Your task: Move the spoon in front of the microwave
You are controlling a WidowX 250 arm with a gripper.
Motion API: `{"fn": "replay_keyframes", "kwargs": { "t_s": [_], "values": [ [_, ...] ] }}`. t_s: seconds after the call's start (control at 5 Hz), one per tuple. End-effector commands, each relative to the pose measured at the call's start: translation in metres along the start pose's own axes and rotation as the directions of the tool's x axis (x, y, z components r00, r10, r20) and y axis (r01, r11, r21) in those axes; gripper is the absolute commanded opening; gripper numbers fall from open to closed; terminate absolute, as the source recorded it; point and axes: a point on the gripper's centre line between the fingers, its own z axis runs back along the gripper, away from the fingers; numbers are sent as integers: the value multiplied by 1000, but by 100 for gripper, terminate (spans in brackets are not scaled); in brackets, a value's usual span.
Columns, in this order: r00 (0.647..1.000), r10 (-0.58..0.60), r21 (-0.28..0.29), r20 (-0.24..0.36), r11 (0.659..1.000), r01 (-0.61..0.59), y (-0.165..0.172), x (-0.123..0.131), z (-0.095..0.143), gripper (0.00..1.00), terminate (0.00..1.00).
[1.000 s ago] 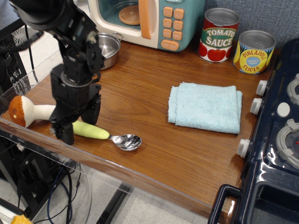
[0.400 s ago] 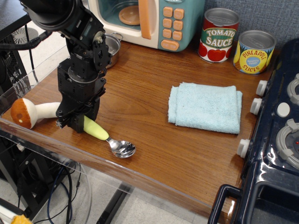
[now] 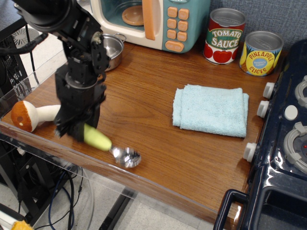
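With the fingers [image 3: 76,130] clenched on the spoon [image 3: 109,146] handle, lift it level, then carry it toward twelve o'clock, before the microwave [image 3: 152,21], skirting the pot [image 3: 111,49].

We see the black gripper [image 3: 76,130] at the wooden table's [image 3: 144,110] front left, over the handle end of the yellow-green-handled metal spoon [image 3: 109,147], whose bowl lies by the front edge. Left of it rests the brown-capped toy mushroom [image 3: 28,115]. Behind, at the back, stands the teal toy microwave [image 3: 158,21], the steel pot [image 3: 110,48] just left; the folded blue cloth [image 3: 211,110] lies right.
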Motion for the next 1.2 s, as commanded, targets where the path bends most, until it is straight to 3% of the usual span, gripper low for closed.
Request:
{"fn": "replay_keyframes", "kwargs": {
  "t_s": [0.0,0.4,0.6,0.8,1.0],
  "values": [
    [990,138,-141,-35,980,-141,-30,26,64,0,0],
    [957,255,-169,-140,946,-277,-74,24,103,0,0],
    [945,294,-191,-140,929,-317,-97,22,112,0,0],
    [935,327,-210,-135,913,-350,-123,14,110,0,0],
    [926,347,-184,-145,911,-370,-147,5,98,0,0]
  ]
}}
